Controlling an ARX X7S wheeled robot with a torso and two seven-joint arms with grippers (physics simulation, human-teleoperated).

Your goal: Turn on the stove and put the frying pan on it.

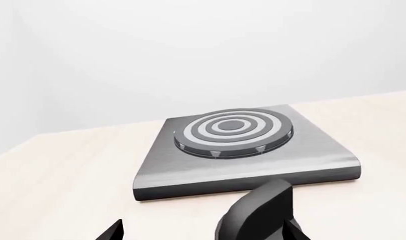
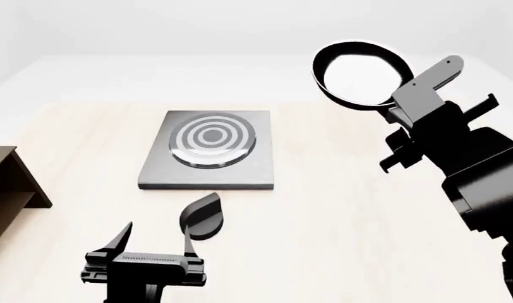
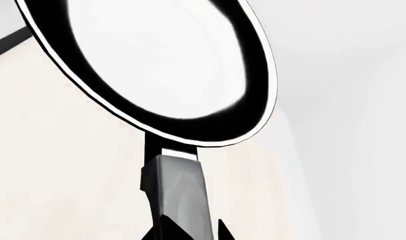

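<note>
The stove point(image 2: 258, 165) is a flat dark-grey plate at the table's middle, and its round burner point(image 2: 213, 137) has whitish rings. The black knob point(image 2: 204, 216) stands in front of it. My left gripper point(image 2: 153, 238) is open, low over the table, with the knob beside its right finger. In the left wrist view the knob point(image 1: 258, 212) stands ahead of the right finger of the left gripper point(image 1: 204, 233), with the stove point(image 1: 246, 167) beyond. My right gripper point(image 2: 405, 107) is shut on the handle of the frying pan point(image 2: 360, 71) and holds it up, right of the stove. In the right wrist view the right gripper point(image 3: 189, 231) grips the frying pan point(image 3: 116, 107) by that handle.
A brown wooden shelf point(image 2: 8, 184) stands at the left edge of the pale wooden table point(image 2: 324, 221). A white wall lies behind the table's far edge.
</note>
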